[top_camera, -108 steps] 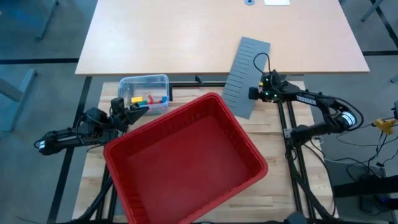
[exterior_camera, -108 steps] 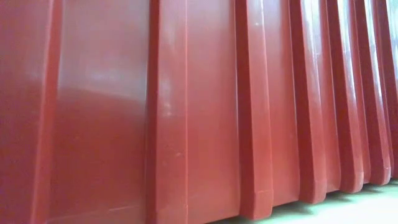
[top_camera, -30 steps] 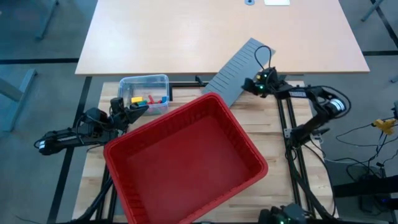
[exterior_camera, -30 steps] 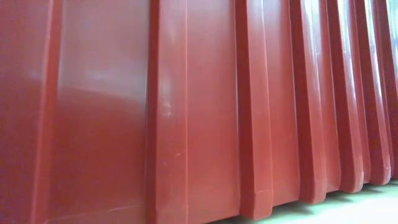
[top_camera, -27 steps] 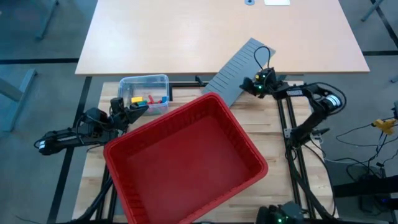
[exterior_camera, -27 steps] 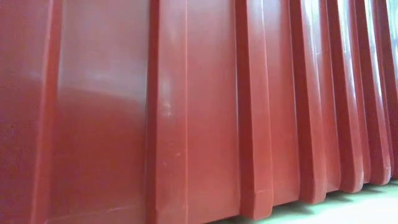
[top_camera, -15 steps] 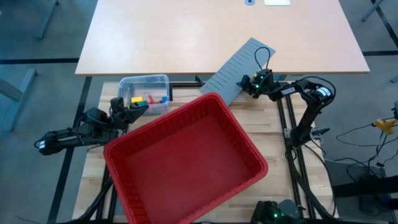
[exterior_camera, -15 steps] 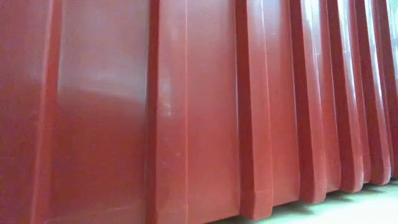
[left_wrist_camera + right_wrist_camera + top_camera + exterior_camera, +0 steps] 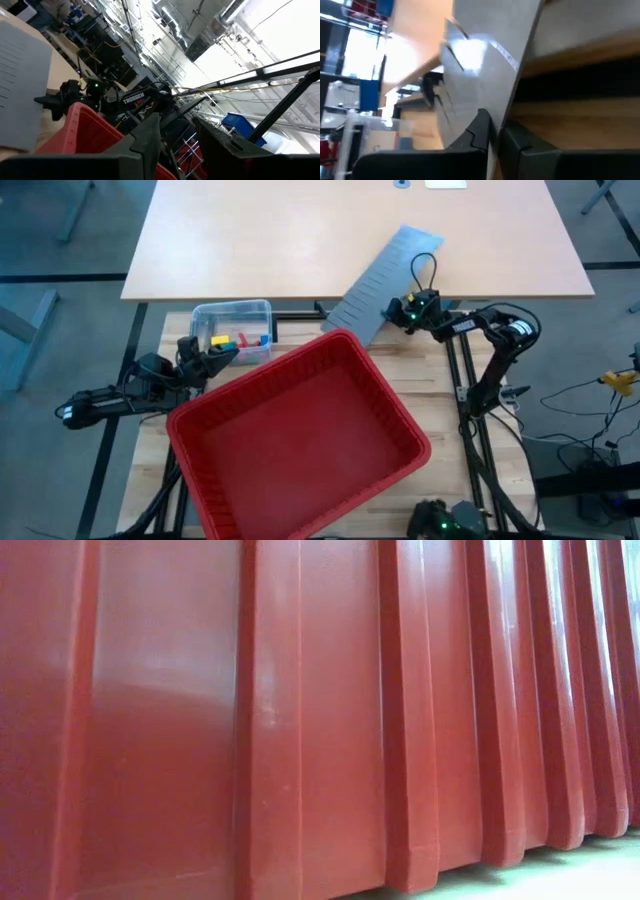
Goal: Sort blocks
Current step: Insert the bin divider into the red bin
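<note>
Right gripper pinches the edge of the grey slotted panel; in your right wrist view the two dark fingers sit on either side of the thin sheet, closed on it. Taking the red bin as your landmark: the panel hangs tilted just beyond the bin's far corner, one end over the light wooden table, its lower end close to the bin rim. The blocks, yellow, red, green and blue, lie in the small clear tub off the bin's far left corner, just beside the rim. Left gripper sits high between that tub and the bin's left wall. Its wrist view shows the fingers apart with nothing between them, though that view is steep, so probably only a moderate gap. Your low view is filled entirely by the bin's ribbed red wall.
</note>
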You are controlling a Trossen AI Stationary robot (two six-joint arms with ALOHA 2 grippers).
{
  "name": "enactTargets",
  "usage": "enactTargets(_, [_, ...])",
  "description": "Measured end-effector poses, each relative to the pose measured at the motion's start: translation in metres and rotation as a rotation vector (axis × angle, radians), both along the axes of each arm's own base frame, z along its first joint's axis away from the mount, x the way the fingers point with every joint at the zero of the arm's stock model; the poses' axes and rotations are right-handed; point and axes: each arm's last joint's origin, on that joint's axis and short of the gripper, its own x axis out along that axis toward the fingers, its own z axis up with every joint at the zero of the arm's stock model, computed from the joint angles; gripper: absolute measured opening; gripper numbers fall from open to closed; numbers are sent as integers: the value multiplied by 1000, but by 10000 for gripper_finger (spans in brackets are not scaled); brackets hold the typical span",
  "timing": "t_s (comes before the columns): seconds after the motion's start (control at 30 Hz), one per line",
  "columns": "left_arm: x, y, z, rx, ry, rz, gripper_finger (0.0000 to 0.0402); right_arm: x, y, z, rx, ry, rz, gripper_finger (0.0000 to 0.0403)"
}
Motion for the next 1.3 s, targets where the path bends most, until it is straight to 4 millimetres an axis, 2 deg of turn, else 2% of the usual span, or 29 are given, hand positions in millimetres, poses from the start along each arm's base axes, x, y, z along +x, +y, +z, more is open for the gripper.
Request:
enactTargets(0.1, [0, 0, 0, 0, 0, 0, 105, 0, 0, 18, -64, -50, -18, 1])
enactTargets(0.23, [0, 0, 0, 0, -1, 0, 105, -6, 6, 48, -181, -32, -66, 0])
enactTargets(0.4, [0, 0, 0, 1, -2, -1, 105, -15, 21, 81, -294, 33, -65, 1])
enactTargets(0.57, [0, 0, 0, 4, -1, 1, 105, -25, 38, 114, -404, 6, -86, 1])
enactTargets(1.07, [0, 0, 0, 5, -2, 0, 105, -47, 81, 179, -559, -119, -110, 0])
enactTargets(1.3, [0, 0, 0, 2, -3, 0, 105, -50, 97, 233, -673, -200, -80, 0])
